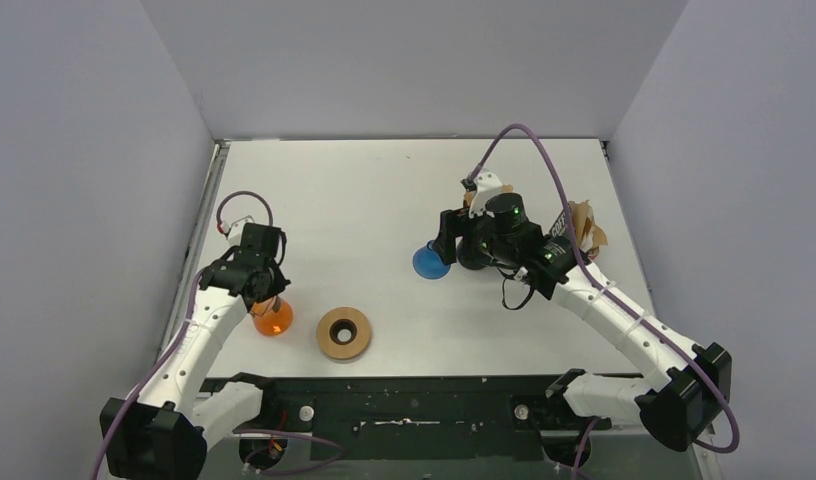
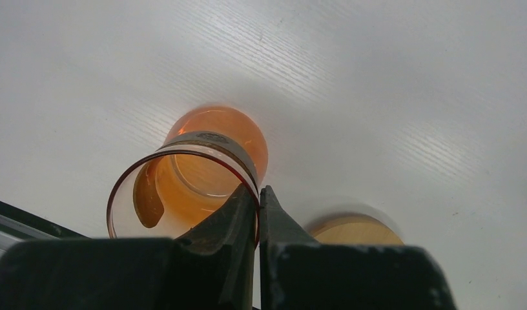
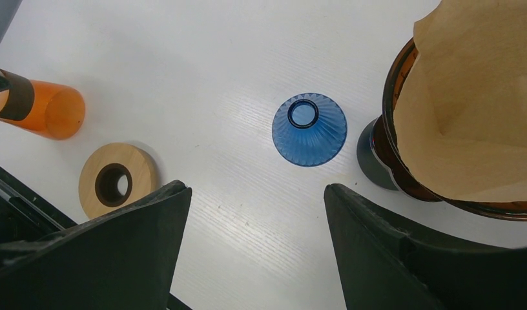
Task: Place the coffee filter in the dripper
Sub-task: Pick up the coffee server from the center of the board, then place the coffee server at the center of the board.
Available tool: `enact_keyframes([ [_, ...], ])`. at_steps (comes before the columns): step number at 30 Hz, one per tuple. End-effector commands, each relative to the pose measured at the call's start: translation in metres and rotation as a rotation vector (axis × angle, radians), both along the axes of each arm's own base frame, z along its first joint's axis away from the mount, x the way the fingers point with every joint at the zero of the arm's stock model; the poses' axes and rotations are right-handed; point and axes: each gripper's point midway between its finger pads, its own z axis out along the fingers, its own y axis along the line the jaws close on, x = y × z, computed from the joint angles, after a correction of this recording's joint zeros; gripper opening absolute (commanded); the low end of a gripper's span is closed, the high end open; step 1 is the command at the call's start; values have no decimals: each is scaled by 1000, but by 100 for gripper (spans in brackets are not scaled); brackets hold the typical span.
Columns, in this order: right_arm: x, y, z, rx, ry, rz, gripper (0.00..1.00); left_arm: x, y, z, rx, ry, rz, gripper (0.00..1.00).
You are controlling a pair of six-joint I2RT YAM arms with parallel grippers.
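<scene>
The blue ribbed dripper [image 1: 430, 262] [image 3: 309, 129] sits upside down on the white table, narrow end up. Brown paper coffee filters [image 3: 474, 110] [image 1: 584, 228] sit in a dark amber holder [image 3: 393, 165] to its right. My right gripper [image 3: 254, 187] [image 1: 454, 248] hangs open above the dripper, with nothing between its fingers. My left gripper [image 2: 258, 194] [image 1: 267, 292] is shut on the rim of an orange glass carafe [image 2: 196, 174] [image 1: 272, 318], one finger inside the mouth and one outside.
A wooden ring [image 1: 344, 333] [image 3: 119, 181] [image 2: 354, 229] lies flat right of the carafe, near the table's front edge. Grey walls enclose the table on the left, back and right. A black rail [image 1: 414, 400] runs along the near side.
</scene>
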Motion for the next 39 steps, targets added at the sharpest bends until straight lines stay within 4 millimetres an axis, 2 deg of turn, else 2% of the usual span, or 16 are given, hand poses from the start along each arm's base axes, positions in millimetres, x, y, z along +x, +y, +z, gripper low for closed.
enact_keyframes([
  [1, 1, -3, 27, 54, -75, -12, 77, 23, -2, 27, 4, -83, -25, 0],
  [7, -5, -12, 41, 61, -107, -27, 77, 37, -9, 42, -4, -109, -76, 0],
  [12, -10, -19, 50, 61, -125, -40, 77, 55, -19, 71, -23, -194, -129, 0],
  [15, -14, -23, 54, 65, -131, -46, 77, 66, -33, 88, -50, -230, -181, 0],
  [22, -25, -38, 68, 64, -159, -75, 77, 79, -105, 122, -50, -310, -382, 0],
  [28, -35, -57, 73, 41, -182, -114, 78, 71, -171, 133, -34, -331, -568, 0],
  [32, -41, -71, 75, 21, -197, -152, 78, 63, -208, 133, -8, -332, -654, 0],
  [39, -52, -95, 73, -17, -201, -219, 79, 48, -261, 116, 13, -311, -778, 0],
])
